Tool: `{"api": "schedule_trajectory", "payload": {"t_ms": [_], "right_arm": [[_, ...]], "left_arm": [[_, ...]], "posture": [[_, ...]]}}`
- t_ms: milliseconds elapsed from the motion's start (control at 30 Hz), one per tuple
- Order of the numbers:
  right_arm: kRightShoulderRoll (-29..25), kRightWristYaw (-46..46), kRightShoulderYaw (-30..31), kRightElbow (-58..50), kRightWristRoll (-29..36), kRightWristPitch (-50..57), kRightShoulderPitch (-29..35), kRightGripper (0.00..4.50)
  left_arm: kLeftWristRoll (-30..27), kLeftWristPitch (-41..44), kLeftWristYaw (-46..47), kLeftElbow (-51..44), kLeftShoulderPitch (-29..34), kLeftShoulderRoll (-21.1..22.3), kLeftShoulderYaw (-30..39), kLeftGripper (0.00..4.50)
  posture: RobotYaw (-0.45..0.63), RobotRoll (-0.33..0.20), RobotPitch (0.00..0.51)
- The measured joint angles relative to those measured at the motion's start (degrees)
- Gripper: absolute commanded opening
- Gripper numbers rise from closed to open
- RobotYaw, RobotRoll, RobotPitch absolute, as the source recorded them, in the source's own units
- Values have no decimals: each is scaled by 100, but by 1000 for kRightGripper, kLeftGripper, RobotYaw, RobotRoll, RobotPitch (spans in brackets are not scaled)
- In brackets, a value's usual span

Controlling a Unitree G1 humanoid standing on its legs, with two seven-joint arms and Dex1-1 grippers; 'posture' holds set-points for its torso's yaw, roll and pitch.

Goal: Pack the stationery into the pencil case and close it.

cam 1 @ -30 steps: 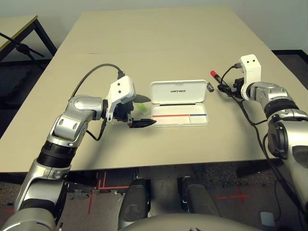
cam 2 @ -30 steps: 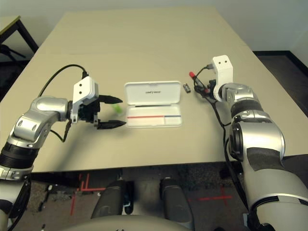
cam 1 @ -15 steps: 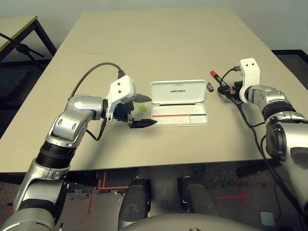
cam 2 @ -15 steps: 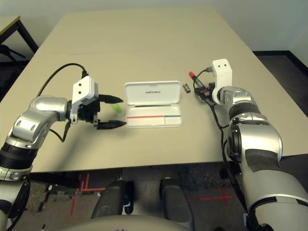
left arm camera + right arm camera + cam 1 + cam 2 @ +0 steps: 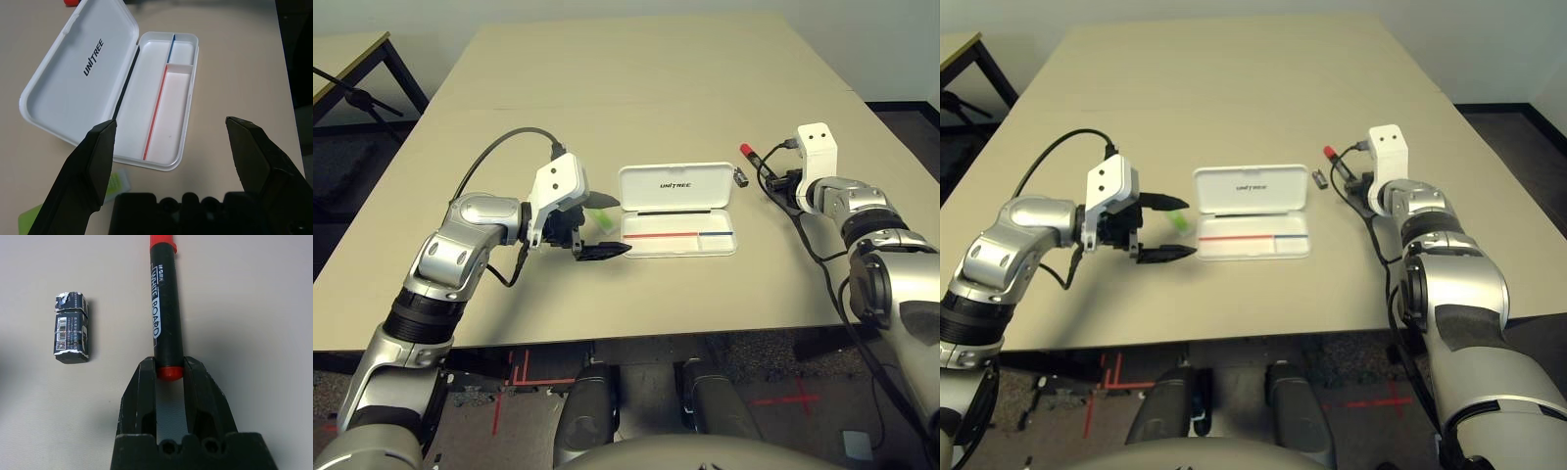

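Note:
The white pencil case [image 5: 677, 209] lies open at mid-table, lid [image 5: 78, 73] folded back, tray [image 5: 168, 98] with red and blue stripes bare. Just left of it a light-green bar [image 5: 603, 218] rests on the table, between the spread fingers of my open left gripper [image 5: 607, 226], which holds nothing. Right of the case lies the red marker [image 5: 164, 308] with its black barrel. My right gripper [image 5: 169, 369] is shut on its red rear end, low at the table. A small dark stubby piece [image 5: 71, 329] lies beside the marker, nearer the case.
The tan table [image 5: 636, 88] stretches far behind the case. Another table edge and a dark stand [image 5: 352, 93] show at the far left. Black cables trail from both wrists over the table.
My right gripper has closed on the marker's rear end and its wrist has shifted slightly. The left arm, the case and the green bar have not moved.

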Motion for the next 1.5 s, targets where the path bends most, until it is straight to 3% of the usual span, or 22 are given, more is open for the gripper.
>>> {"api": "schedule_trajectory", "payload": {"t_ms": [367, 733, 1033, 1500], "right_arm": [[-38, 59, -39, 0, 11, -3, 12, 540], [-516, 876, -7, -101, 10, 165, 16, 540], [-1182, 2672, 306, -730, -11, 722, 30, 540], [-2542, 5553, 1487, -2394, -192, 1276, 327, 540]], "left_arm": [[-22, 0, 0, 41, -14, 5, 1, 4500], [-22, -17, -4, 68, -53, 31, 6, 4500], [-21, -104, -46, 244, -82, 33, 2, 4500], [-20, -335, -148, 582, -259, 23, 14, 4500]], "posture": [[93, 0, 126], [62, 0, 113], [31, 0, 124], [-5, 0, 130]]}}
